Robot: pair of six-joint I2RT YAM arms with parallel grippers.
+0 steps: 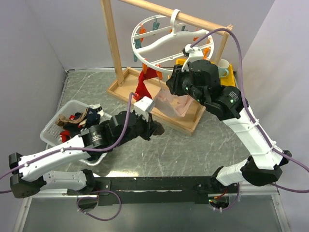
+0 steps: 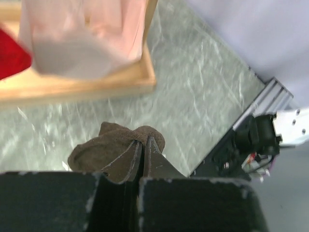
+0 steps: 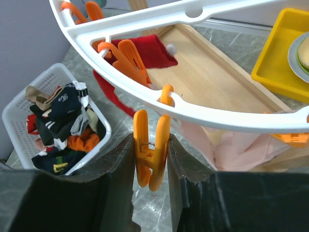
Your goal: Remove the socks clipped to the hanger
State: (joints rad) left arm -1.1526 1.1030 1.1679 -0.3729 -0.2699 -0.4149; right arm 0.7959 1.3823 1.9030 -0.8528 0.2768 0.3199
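Two things going on at once here. The right gripper [image 3: 150, 145] is up at the hanger [image 3: 227, 118], pinched tight on an orange clip [image 3: 150, 159] dangling from the white ring. The squeeze makes sense, since pressing the clip's sides is what opens its mouth. From the wrist view I can't see any fabric in that clip though, so my guess is it's already given up whatever it had.

Lower down, the left gripper [image 2: 143, 150] is closed on a brown sock [image 2: 111, 147], bunched up around the fingertips and hanging well above the counter [image 2: 203, 96], right in front of the wooden rack [image 1: 112, 46]. That one's clearly off the hanger. I'd bet it's headed for the white basket [image 3: 19, 108] on the left, because there's already a pile of socks [image 3: 63, 125] in there, dark ones with red, orange and tan mixed in.

What's left on the hanger, as far as I can tell: a red sock [image 3: 145, 50] held by another orange clip further round the ring, and a pale pink sock [image 3: 231, 145] draped down on the right side, over the rack's wooden base. So not done yet.

One worry: the hanger just swings from its hook on the rack's top bar, so any sideways tug on a clip probably drags the whole ring along. The yellow tray [image 3: 280, 53] behind it sits out of the way.
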